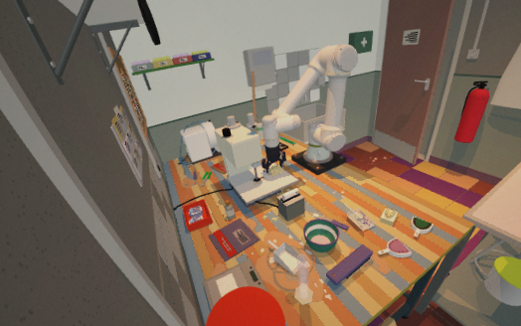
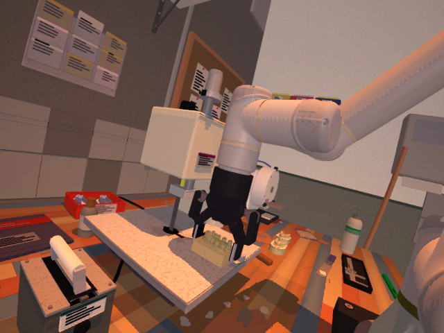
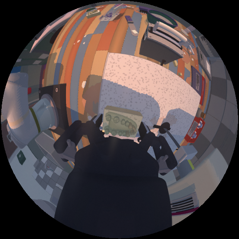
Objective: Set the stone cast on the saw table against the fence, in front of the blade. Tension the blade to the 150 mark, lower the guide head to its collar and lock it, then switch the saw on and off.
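The stone cast is a tan block with a row of teeth on top. It rests on the speckled saw table, near the table's right edge. The blade and its guide post stand just left of it, under the cream saw housing. A grey column rises from the housing top. My gripper hangs straight over the cast, one finger on each side of it. The gripper is open and holds nothing.
A red tray sits behind the saw table. A grey box with a white handle stands at its near left. A second dental cast and a white bottle lie on the striped bench to the right.
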`<state>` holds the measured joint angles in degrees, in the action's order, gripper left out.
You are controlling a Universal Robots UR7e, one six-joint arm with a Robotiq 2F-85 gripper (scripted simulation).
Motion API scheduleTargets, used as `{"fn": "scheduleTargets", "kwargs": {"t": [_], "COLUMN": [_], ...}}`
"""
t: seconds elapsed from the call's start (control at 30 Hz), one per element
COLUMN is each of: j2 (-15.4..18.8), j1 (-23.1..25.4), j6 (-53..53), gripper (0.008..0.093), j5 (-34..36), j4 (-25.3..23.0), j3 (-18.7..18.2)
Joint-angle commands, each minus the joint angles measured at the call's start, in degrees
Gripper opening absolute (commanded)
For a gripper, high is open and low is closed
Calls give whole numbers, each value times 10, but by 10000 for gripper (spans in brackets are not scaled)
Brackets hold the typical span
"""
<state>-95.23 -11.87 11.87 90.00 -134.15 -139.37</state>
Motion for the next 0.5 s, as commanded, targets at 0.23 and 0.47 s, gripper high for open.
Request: {"fn": "scheduleTargets", "kwargs": {"t": [0.23,0.47], "j2": [0,-5], "j1": [0,0], "j6": [0,0], "gripper": [880,880], "j5": [0,0], "j4": [0,7], "j3": [0,3]}}
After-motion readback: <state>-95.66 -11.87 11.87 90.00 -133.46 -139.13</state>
